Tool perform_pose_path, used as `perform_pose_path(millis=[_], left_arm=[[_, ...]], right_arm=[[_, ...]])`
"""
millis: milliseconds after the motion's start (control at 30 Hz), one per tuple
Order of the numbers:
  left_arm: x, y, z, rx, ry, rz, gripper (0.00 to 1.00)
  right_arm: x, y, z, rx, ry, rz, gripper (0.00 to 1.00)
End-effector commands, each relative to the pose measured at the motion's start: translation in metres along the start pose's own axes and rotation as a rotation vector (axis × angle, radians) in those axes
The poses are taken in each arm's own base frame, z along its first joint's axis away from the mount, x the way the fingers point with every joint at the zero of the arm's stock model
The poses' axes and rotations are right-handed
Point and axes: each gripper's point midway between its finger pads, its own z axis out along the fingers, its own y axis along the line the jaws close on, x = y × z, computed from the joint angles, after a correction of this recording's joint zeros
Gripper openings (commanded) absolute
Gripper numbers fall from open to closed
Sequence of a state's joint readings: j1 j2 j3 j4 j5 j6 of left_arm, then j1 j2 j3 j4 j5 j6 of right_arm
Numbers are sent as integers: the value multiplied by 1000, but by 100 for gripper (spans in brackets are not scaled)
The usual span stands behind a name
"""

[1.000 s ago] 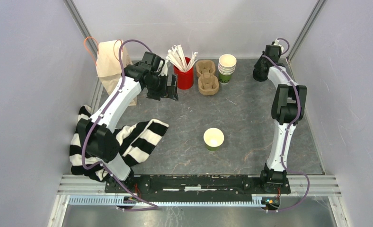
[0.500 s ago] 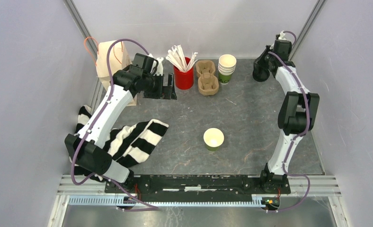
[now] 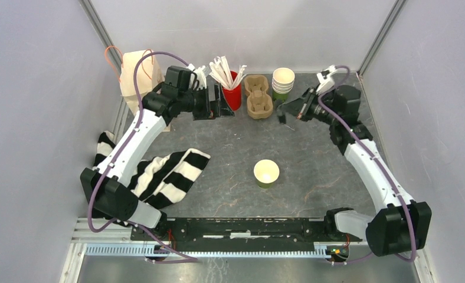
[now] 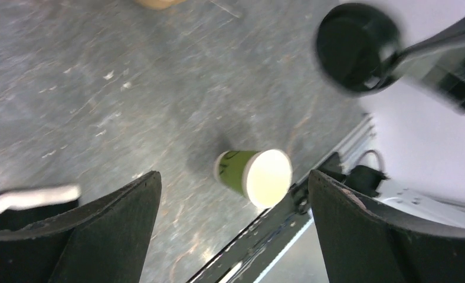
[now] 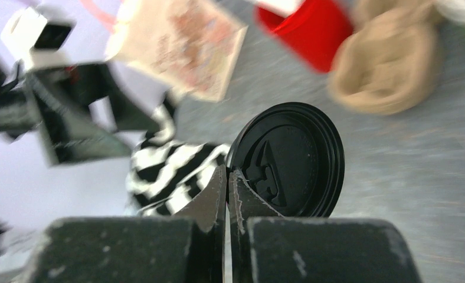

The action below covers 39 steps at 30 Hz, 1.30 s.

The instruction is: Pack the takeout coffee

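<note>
No lidded green cup shows in any view. A lone green paper cup (image 3: 266,173) with no lid and a cream inside stands near the table's middle; it also shows in the left wrist view (image 4: 255,175). My right gripper (image 3: 290,109) is shut on the rim of a black plastic lid (image 5: 289,159) and holds it in the air near the stack of cups. The lid also shows in the left wrist view (image 4: 354,47). My left gripper (image 3: 221,101) is open and empty, raised beside the red cup, its fingers (image 4: 100,236) wide apart.
A brown paper bag (image 3: 137,76) stands at the back left. A red cup of wrapped sticks (image 3: 231,97), a cardboard cup carrier (image 3: 258,97) and a stack of lidless green cups (image 3: 282,82) line the back. A striped cloth (image 3: 165,174) lies front left.
My right arm has lifted the black lid from the back right corner and swung it left towards the stack of cups. My left gripper has shifted right, towards the red cup.
</note>
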State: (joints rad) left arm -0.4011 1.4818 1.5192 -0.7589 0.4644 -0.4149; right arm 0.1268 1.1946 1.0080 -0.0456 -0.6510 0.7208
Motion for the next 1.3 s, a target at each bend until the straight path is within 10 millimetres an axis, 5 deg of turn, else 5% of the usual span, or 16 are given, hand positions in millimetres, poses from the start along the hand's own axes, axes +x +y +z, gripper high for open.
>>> perform_pose_path(millis=[0, 267, 433, 800, 1267], left_arm=[[-31, -73, -28, 332, -168, -77, 100], [-35, -134, -77, 584, -370, -190, 100], [-15, -159, -72, 550, -374, -117, 99], [-18, -198, -65, 546, -421, -105, 100], [-21, -190, -64, 448, -452, -83, 100]], right_arm=[[15, 60, 4, -189, 28, 164, 0], [3, 125, -31, -387, 30, 365, 0], [-1, 149, -59, -488, -22, 389, 0], [-9, 174, -77, -560, -14, 381, 0], [-14, 182, -83, -580, -31, 371, 0]])
